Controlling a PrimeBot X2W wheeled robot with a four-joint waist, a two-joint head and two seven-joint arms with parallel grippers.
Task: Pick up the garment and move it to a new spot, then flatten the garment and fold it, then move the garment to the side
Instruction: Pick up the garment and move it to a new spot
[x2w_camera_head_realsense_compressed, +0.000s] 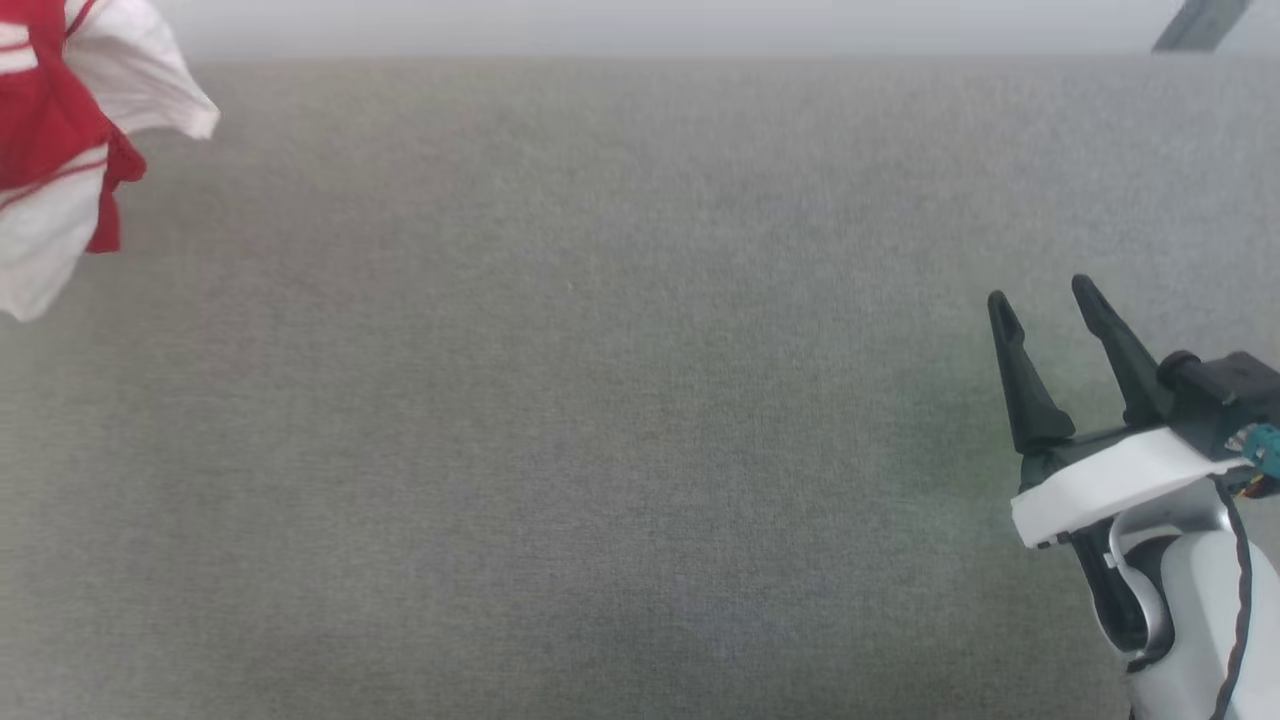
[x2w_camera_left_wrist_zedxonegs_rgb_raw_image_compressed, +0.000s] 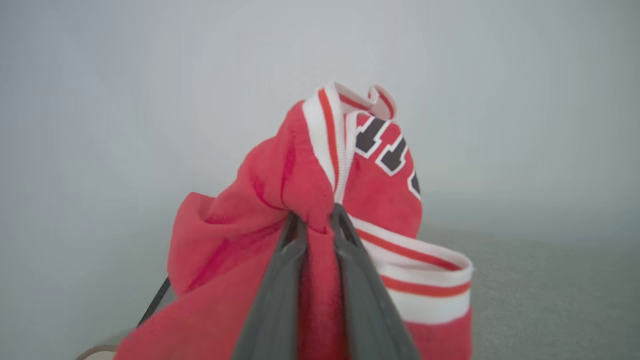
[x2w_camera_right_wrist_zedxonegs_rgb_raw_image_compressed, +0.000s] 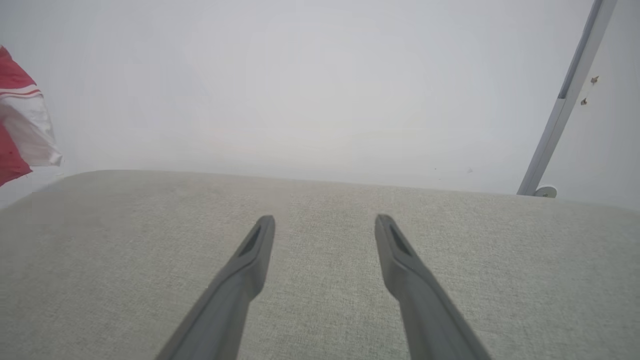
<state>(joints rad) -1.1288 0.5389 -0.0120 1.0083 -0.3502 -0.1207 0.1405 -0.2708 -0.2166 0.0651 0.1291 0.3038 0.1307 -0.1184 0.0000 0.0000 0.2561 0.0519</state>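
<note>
The garment (x2w_camera_head_realsense_compressed: 50, 150) is at the far left of the head view, up in the top corner. It is a bunched red and white lump, and the picture's edge cuts most of it off. No letters can be seen on it there. What holds it is out of the picture.

The left wrist view tells more. The left gripper (x2w_camera_left_wrist_zedxonegs_rgb_raw_image_compressed: 316, 215) has its two dark fingers pinched tight on a fold of the red cloth. The cloth rises in a heap past the tips, with striped white and red trim on it. Some black letters with white edges peek out, but folds hide most of them, so they cannot be read. A thin dark line (x2w_camera_left_wrist_zedxonegs_rgb_raw_image_compressed: 157, 300) sticks out at the lower left, and it is too small to tell what it is.

The gray table (x2w_camera_head_realsense_compressed: 600, 400) fills the middle. It cannot be told if the garment touches it.

The right gripper (x2w_camera_head_realsense_compressed: 1040, 292) is at the lower right, well apart from the garment. Its fingers stand wide apart with nothing between them. A slanted metal pole (x2w_camera_right_wrist_zedxonegs_rgb_raw_image_compressed: 565, 100) leans at the far right, cut off at the top.
</note>
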